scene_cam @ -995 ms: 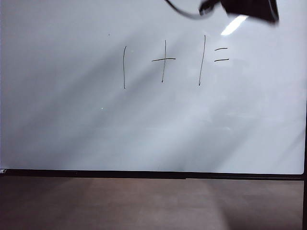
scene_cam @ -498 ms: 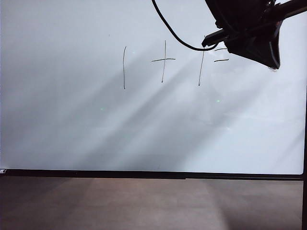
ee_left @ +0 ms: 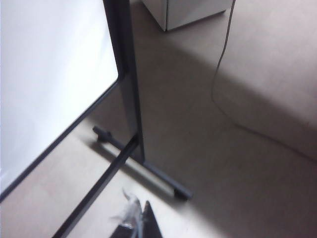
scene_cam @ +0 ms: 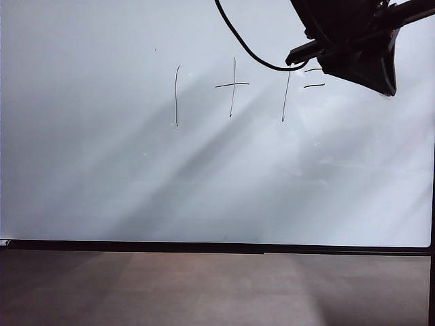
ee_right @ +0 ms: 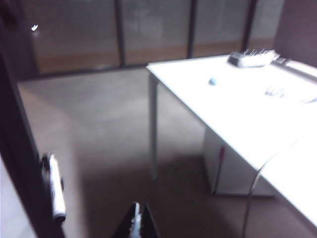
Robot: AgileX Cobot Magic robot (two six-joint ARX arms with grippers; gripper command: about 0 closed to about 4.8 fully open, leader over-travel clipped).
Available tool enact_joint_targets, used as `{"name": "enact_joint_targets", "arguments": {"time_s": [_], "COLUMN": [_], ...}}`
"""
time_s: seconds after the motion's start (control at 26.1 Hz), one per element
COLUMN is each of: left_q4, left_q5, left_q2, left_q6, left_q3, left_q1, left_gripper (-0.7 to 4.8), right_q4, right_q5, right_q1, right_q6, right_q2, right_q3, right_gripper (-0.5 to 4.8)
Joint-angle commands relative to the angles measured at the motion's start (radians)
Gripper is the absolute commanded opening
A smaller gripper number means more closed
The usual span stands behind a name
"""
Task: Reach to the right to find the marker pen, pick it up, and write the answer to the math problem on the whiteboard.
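On the left of the exterior view the whiteboard point(scene_cam: 102, 190) is bare, with the floor point(scene_cam: 204, 285) below its black lower edge. Toward the middle sits the math problem point(scene_cam: 232, 85), one plus one and two short dashes, and no figure is written after the dashes. At the upper right the left arm point(scene_cam: 353, 41) hangs dark and bulky in front of the board, overlapping the dashes.

The left hand point(ee_left: 143, 223) shows only as a dark tip low in its wrist view, near the board's frame point(ee_left: 126, 74) and the stand's foot; it is pressed together, and it carries nothing that can be made out.

The right hand point(ee_right: 139, 220) has its fingertips pressed together and empty. Its wrist view looks past the board's side edge, where the marker pen point(ee_right: 55, 191) sits upright against the dark frame post, close to the hand. A white table point(ee_right: 237, 114) stands well apart behind it.

The step in hand appears to be the search on the right side: the pen is in sight but not grasped. The next move likely calls for spreading the right hand, lining it up across the slim barrel, then closing without knocking the pen off the post. Writing comes afterwards, in the bare space right of the dashes.
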Motion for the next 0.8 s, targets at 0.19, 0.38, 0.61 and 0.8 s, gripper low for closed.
{"name": "enact_joint_targets", "arguments": {"time_s": [0.19, 0.38, 0.61, 0.8], "left_q4": [0.41, 0.425, 0.447, 0.494], "left_q5": [0.005, 0.004, 0.004, 0.005], "left_q2": [-0.008, -0.008, -0.008, -0.008], "left_q6": [0.0, 0.0, 0.0, 0.0], "left_q3": [0.005, 0.005, 0.006, 0.008], "left_q1": [-0.002, -0.002, 0.0, -0.001], "left_gripper": [-0.05, -0.04, -0.05, -0.05], "right_q4": [0.317, 0.732, 1.074, 1.038], "right_q5": [-0.283, -0.482, -0.607, -0.619], "right_q1": [-0.058, -0.058, -0.033, 0.021], "right_q6": [0.053, 0.138, 0.236, 0.207], "right_q2": [0.291, 0.647, 0.93, 0.985], "right_q3": [0.005, 0.005, 0.059, 0.146], "right_gripper": [1.7, 2.68, 2.75, 2.75]}}
